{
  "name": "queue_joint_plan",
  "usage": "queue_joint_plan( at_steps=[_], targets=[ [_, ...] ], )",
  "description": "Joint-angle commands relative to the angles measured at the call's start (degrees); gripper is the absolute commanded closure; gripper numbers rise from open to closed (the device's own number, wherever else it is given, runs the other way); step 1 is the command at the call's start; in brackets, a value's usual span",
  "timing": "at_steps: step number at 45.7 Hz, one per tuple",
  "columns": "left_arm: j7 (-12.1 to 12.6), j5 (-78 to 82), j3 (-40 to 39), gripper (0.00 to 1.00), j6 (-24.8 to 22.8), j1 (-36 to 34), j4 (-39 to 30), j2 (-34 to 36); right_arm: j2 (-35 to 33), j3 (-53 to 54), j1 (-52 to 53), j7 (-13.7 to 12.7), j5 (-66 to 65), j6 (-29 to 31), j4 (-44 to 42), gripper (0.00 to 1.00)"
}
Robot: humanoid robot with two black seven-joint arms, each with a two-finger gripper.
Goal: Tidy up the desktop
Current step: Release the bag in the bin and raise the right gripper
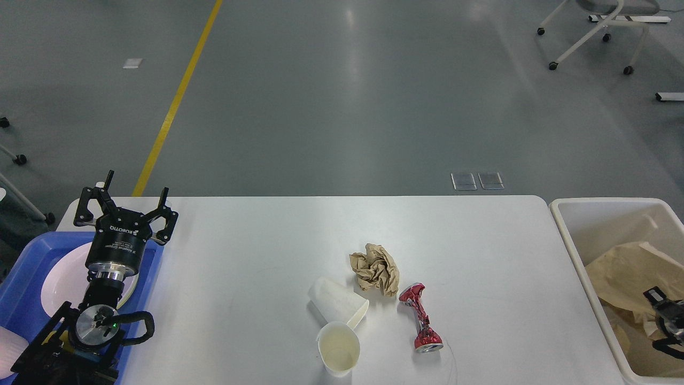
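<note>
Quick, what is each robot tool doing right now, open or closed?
Left tool: open, holding nothing, above the blue tray.
Right tool: cannot be told; it shows small and dark inside the cream bin.

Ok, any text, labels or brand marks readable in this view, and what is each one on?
"ROBOTIQ": white lettering, seen upside down, on the black body of the left pincer.
Crushed red can: red and silver print, too crumpled to read.
Nothing else legible.
</note>
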Motion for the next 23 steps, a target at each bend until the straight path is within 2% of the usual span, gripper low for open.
queue_joint_plan(
  at_steps=[1,16,17,21,22,23],
  targets=[
    [0.1,0.0,0.0,0.04,0.0,0.0,0.0,0.0,0.7,0.0,-0.6,0.0,0.0,0.0,-1.1,1.0],
    [0.0,0.0,0.0,0.04,0.0,0.0,0.0,0.0,1.6,-0.1,-1.4,0.1,-0.6,-0.2,-1.0,0.99],
    [0.1,0.0,0.0,0.04,0.0,0.0,0.0,0.0,1.7,-0.1,-1.4,0.1,-0.6,-0.5,-1.0,0.85],
    [0.1,0.0,0.0,0.04,0.0,0.0,0.0,0.0,1.7,-0.1,-1.4,0.1,-0.7,-4.5,-0.7,0.14],
    [0.1,0.0,0.0,0.04,0.0,0.0,0.0,0.0,1.7,-0.1,-1.4,0.1,-0.7,-5.5,-0.7,0.0],
    [0.0,0.0,0.0,0.04,0.0,0.0,0.0,0.0,1.7,-0.1,-1.3,0.1,-0.7,-6.0,-0.4,0.0]
  ],
)
